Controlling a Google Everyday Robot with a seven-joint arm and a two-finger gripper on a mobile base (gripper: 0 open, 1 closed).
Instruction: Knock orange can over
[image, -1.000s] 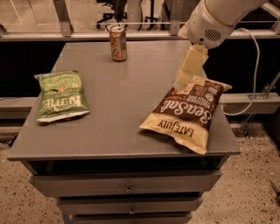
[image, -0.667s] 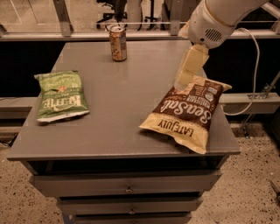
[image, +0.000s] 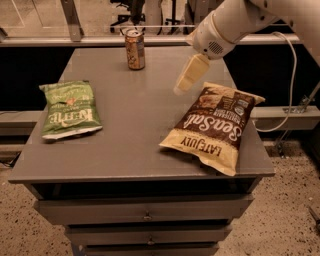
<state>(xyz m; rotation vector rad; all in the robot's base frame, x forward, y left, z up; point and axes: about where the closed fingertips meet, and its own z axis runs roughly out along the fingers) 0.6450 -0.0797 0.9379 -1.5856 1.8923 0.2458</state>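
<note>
The orange can (image: 135, 49) stands upright at the far middle of the grey table (image: 140, 120). It has an orange-brown mottled label and a silver top. My gripper (image: 179, 90) hangs from the white arm (image: 225, 27) that comes in from the upper right. It points down and to the left and hovers above the table, to the right of the can and nearer to me. It is apart from the can, open and empty.
A green chip bag (image: 70, 109) lies flat on the left. A brown and cream Sea Salt chip bag (image: 212, 125) lies on the right, just below the gripper. Drawers (image: 145, 215) sit under the tabletop. A white cable (image: 291, 75) hangs at the right.
The gripper has moved left and slightly down, closer to the can and off the top of the brown bag. The can and both bags have not moved.
</note>
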